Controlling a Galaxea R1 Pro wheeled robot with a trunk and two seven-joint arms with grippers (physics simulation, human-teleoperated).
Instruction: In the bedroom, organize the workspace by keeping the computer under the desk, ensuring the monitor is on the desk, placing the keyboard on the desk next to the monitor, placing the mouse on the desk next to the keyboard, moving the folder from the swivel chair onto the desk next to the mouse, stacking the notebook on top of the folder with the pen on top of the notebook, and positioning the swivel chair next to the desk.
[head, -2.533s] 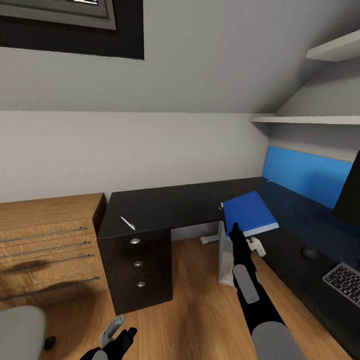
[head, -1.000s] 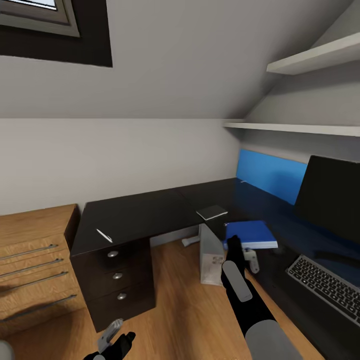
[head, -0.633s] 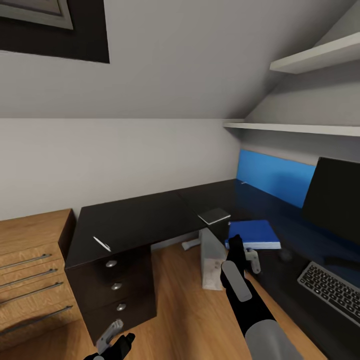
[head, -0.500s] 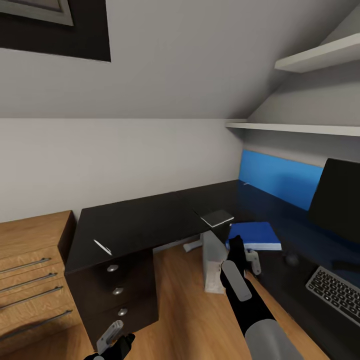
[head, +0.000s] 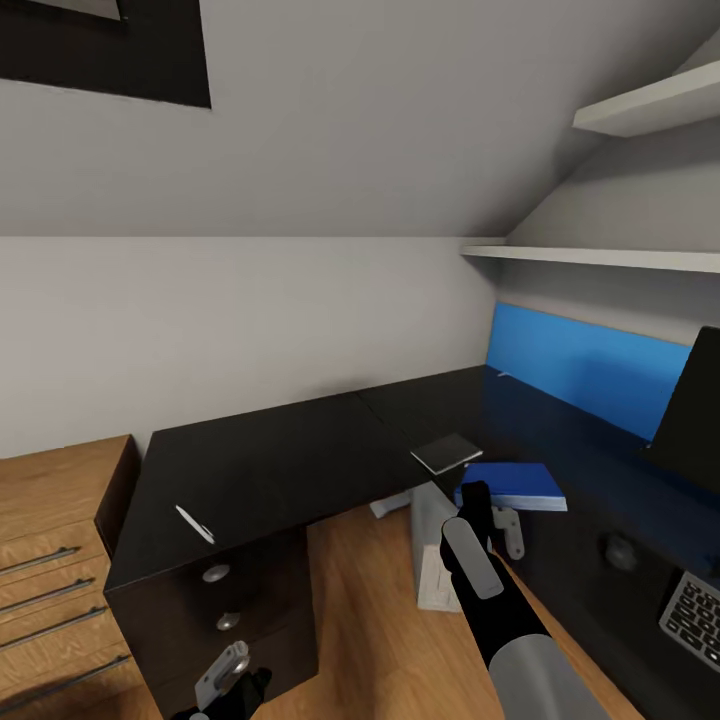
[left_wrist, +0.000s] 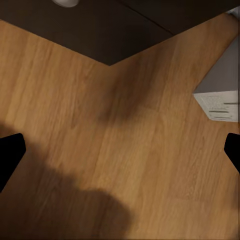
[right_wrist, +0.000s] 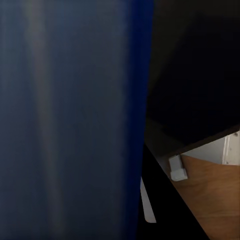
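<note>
The blue folder (head: 515, 484) lies low over the black desk (head: 300, 450) near its inner corner, and my right gripper (head: 489, 503) is shut on its near edge. Up close in the right wrist view, the folder (right_wrist: 70, 115) is a broad blue face. A dark notebook (head: 446, 452) lies just behind it. The white pen (head: 195, 523) rests on the desk's left wing. To the right are the mouse (head: 620, 550), a corner of the keyboard (head: 694, 610) and the monitor's edge (head: 694, 415). The computer (head: 434, 560) (left_wrist: 220, 95) stands under the desk. My left gripper (head: 228, 684) (left_wrist: 120, 155) hangs open above the floor.
A wooden chest of drawers (head: 50, 560) stands left of the desk's black drawer unit (head: 225, 610). A blue back panel (head: 590, 370) runs behind the desk, with white wall shelves (head: 600, 258) above. Wood floor (left_wrist: 100, 125) lies between the drawer unit and the computer.
The camera has moved closer and turned left, so the monitor and keyboard slid toward the right edge. The folder came down from mid-air to the desk surface, still in my right gripper.
</note>
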